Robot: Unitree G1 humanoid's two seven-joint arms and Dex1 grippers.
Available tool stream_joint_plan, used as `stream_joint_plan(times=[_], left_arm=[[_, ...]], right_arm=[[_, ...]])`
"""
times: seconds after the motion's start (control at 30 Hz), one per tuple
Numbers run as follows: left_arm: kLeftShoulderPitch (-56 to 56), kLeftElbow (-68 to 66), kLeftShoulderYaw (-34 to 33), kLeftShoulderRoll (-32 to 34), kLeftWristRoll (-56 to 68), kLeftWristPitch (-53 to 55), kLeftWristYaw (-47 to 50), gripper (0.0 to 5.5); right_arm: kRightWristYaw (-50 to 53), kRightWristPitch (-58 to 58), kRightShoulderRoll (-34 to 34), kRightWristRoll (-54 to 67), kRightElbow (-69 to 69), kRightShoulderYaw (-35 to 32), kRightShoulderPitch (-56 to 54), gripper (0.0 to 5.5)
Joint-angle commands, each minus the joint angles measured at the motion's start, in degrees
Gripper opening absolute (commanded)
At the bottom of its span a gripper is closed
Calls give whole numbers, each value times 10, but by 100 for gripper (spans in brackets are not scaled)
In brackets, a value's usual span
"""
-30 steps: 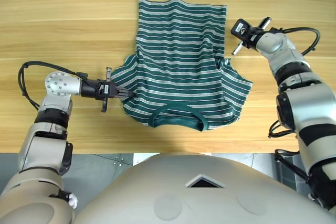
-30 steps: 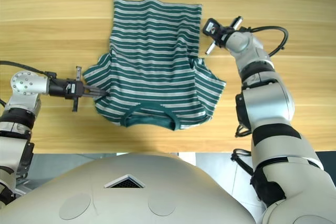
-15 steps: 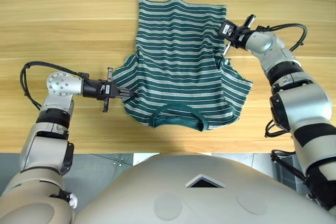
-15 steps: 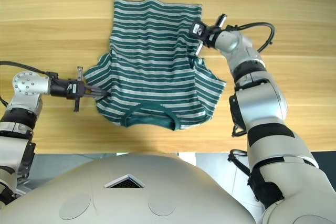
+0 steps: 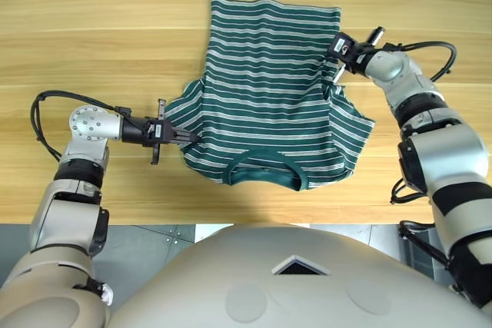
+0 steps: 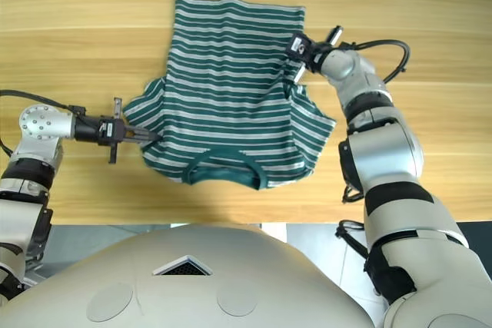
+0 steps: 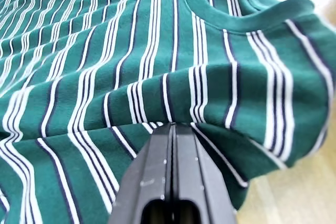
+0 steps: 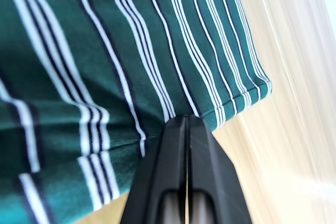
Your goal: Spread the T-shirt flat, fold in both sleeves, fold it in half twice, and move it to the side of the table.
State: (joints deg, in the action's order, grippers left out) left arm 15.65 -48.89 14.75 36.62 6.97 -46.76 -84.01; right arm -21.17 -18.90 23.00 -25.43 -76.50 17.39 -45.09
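Observation:
A green T-shirt (image 5: 265, 105) with white stripes lies on the wooden table (image 5: 92, 28), collar toward me and hem at the far side. Both sleeves stick out to the sides of the body. My left gripper (image 5: 189, 137) is at the shirt's left sleeve edge, shut, its tips pressing on the cloth (image 7: 173, 121). My right gripper (image 5: 333, 68) is at the shirt's right side, just above the right sleeve, and is shut, its tips pressing on the fabric edge (image 8: 210, 116). The shirt's lower front near the collar (image 5: 265, 170) is rumpled.
Bare wooden tabletop spreads to the left, right and far side of the shirt. The table's near edge (image 5: 154, 223) runs just beyond the collar. Cables (image 5: 38, 109) loop from both wrists above the table.
My right gripper moved in from the right and pressed its shut fingers on the shirt's right edge. The shirt then shifted a little to the right. The left gripper stayed at the left sleeve.

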Motion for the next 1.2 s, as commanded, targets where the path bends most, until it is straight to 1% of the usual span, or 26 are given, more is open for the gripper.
stream_joint_plan(times=[0.03, 0.17, 0.2, 0.37, 0.4, 0.53, 0.6, 0.67, 0.77, 0.87, 1.07, 1.2], left_arm=[[-10, -11, 10, -4, -20, 2, 2, 3], [-12, -15, 11, -3, -21, -1, 1, 3], [-13, -15, 11, -4, -20, -1, 0, 3], [-16, -11, 12, -7, -17, -1, -1, 3], [-16, -8, 11, -7, -15, 0, -2, 3], [-15, -1, 8, -9, -9, 3, -2, 3], [-15, 0, 8, -11, -8, 4, -1, 3], [-15, 3, 6, -13, -5, 5, 2, 3], [-12, 4, 5, -15, -2, 6, 2, 3], [-11, 6, 2, -14, 1, 8, 2, 3], [-7, 8, -1, -15, 4, 9, 2, 3], [-4, 6, -2, -16, 3, 8, 5, 3]], right_arm=[[7, 19, 26, 12, -11, -21, 1, 1], [22, 6, 28, 22, -6, -36, -15, 1], [22, -12, 24, 28, -2, -42, -17, 1], [-47, -176, 6, 119, 50, -109, -13, 1], [-90, -195, 11, 141, 69, -116, -1, 1], [-287, -235, 71, 185, 171, -89, 112, 1], [-356, -224, 128, 195, 238, -80, 195, 1], [-395, -203, 168, 209, 300, -81, 265, 1], [-402, -175, 193, 242, 380, -98, 344, 1], [-390, -156, 194, 256, 414, -106, 387, 1], [-337, -131, 176, 214, 388, -91, 392, 1], [-306, -131, 197, 219, 357, -108, 405, 1]])
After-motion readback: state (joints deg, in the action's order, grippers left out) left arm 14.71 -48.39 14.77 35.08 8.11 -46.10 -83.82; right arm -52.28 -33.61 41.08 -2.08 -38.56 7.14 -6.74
